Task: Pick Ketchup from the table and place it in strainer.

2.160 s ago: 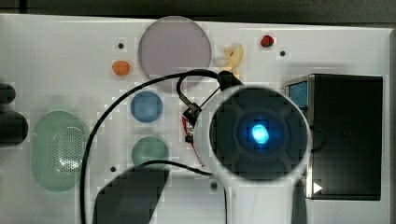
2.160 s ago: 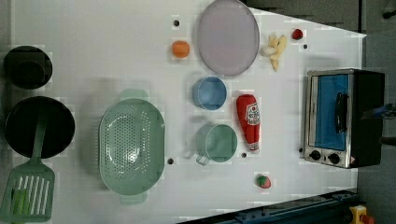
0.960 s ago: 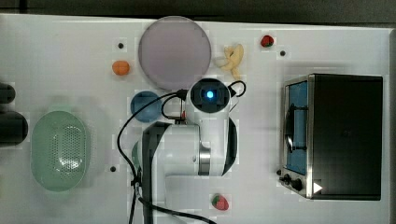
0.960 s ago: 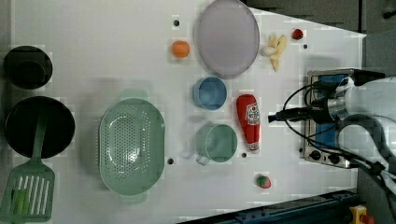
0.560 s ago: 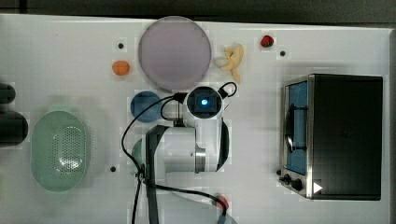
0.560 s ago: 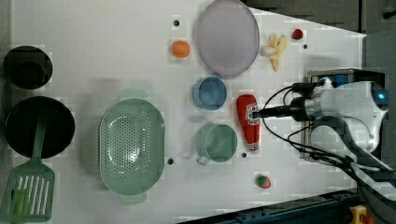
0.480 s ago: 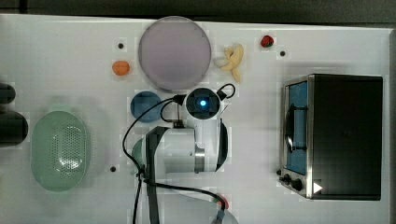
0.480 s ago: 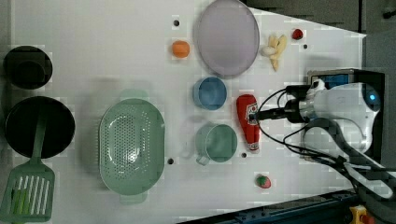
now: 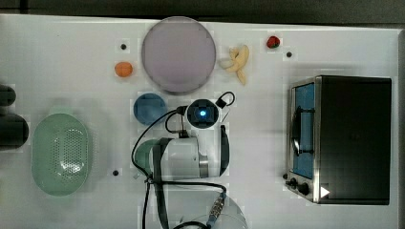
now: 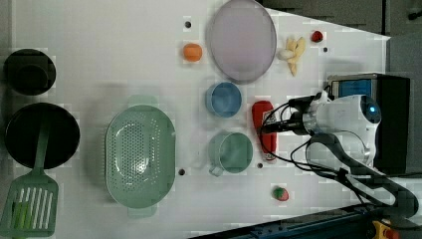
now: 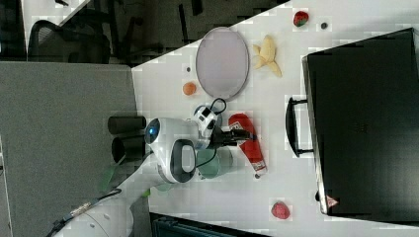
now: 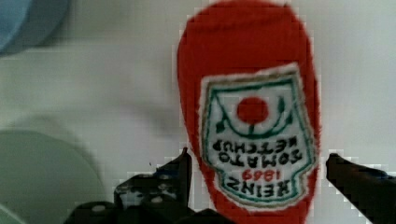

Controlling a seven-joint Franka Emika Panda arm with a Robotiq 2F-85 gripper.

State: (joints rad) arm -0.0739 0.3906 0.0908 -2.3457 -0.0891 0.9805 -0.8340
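**Still at the grab stage, nothing in the strainer yet**

So basically the Ketchup (image 10: 263,130) is lying flat on the bench (image 10: 99,45), not picked up. It sits between the blue bowl (image 10: 224,99) and teal bowl (image 10: 230,152) on one side and the toaster oven (image 10: 388,124) on the other in the left view. The claw (image 12: 257,186) is spread wide, one finger (image 12: 180,175) on each flank of the bottle around the label, but I can't tell if they're touching it. No grip so far.

The strainer (image 10: 141,157) is empty and well apart from the bottle, past the bowls toward the left view's left. So closing, lifting, carrying and dropping are all still to do, I'd say.

Orientation: long axis runs up-down in the left view, rounded red end toward the left view's top, white cap end toward the bottom. The fingers straddle it across the short way, which looks right for a pinch.
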